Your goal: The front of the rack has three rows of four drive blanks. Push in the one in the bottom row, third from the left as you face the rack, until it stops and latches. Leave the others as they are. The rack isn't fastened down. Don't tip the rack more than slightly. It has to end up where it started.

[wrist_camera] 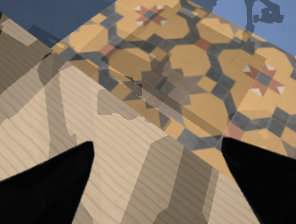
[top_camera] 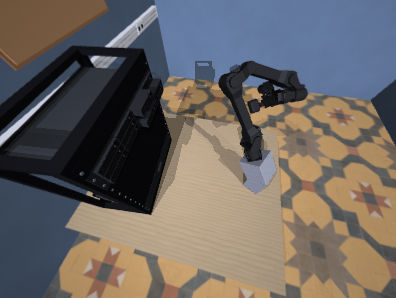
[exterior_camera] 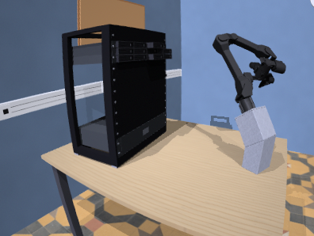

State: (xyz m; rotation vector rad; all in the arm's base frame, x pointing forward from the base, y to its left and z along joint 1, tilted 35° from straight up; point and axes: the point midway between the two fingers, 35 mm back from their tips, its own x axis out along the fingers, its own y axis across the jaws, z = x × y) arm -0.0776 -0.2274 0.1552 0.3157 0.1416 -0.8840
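Observation:
The black rack (exterior_camera: 119,93) stands on the left part of the wooden table (exterior_camera: 186,170); it also shows in the top view (top_camera: 95,132). Its drive blanks (exterior_camera: 139,51) form three rows of four near the top of the front face. The bottom row's third blank (exterior_camera: 151,57) is too small to tell apart from its neighbours. My gripper (exterior_camera: 263,79) is open and empty. It hangs high over the table's right side, far from the rack, on the folded arm (top_camera: 254,105). In the wrist view the two fingertips frame the table edge and floor.
The arm stands on a grey block base (exterior_camera: 257,138) at the table's right edge. A patterned tile floor (top_camera: 340,165) lies beyond the table. A wooden board (exterior_camera: 111,20) hangs on the blue wall behind the rack.

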